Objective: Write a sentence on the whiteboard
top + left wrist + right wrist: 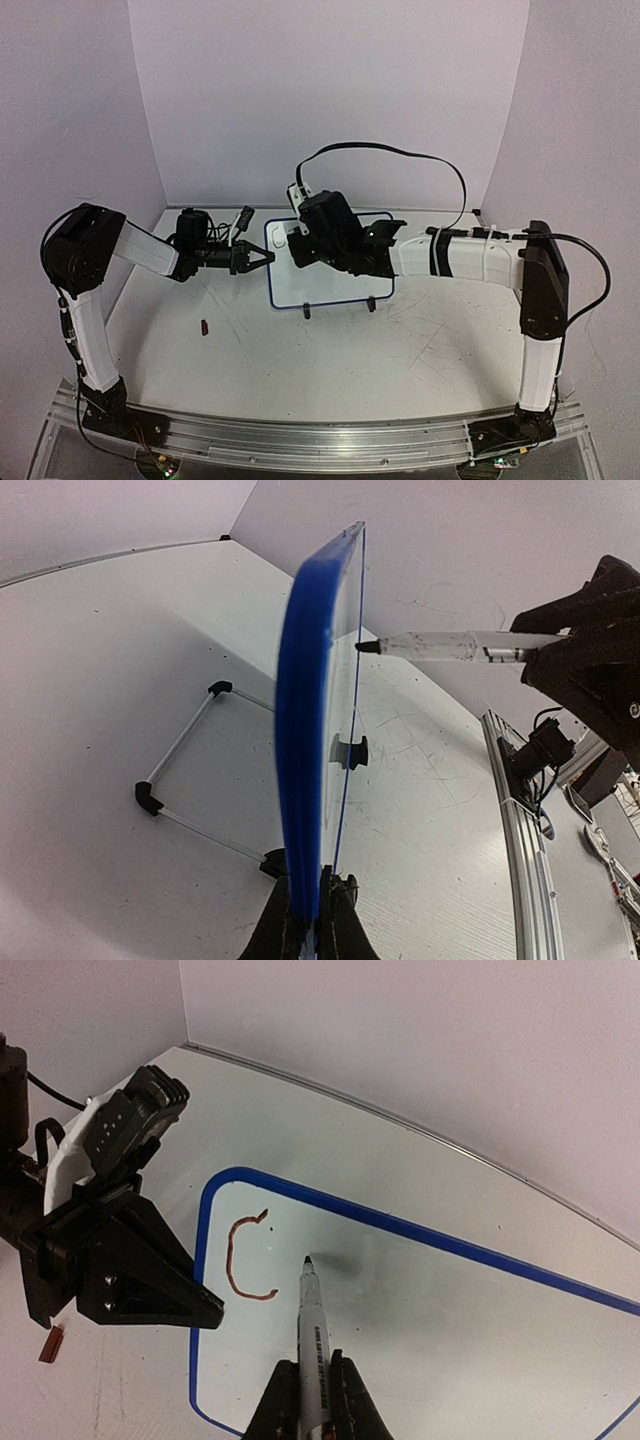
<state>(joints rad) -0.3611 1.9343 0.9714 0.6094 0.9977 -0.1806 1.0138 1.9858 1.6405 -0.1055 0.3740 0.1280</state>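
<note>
– Left pincer (305, 920) pinching what?
– Whiteboard (322, 285), left edge, centre frame; right pincer (312, 1392) squeezes marker (312, 1325), tip near board
– Handling?
– Light, stiff, glossy; likely slippery, so grip blue rim

Left arm (90, 300): base at the near left corner, first link upright, elbow folded high on the left, forearm running right toward the centre of the worktop. Wrist roughly level. Left hand (262, 257) points right, fingers clamped on the left edge of the whiteboard (330, 285).

Right arm (480, 258): base at the near right corner, first link upright, elbow bent at about a right angle, forearm stretched level to the left. Wrist turned downward at the end. Right hand (310, 1405) is closed on a marker (312, 1325), one finger on either side of the barrel. The two hands are near each other but not touching.
</note>
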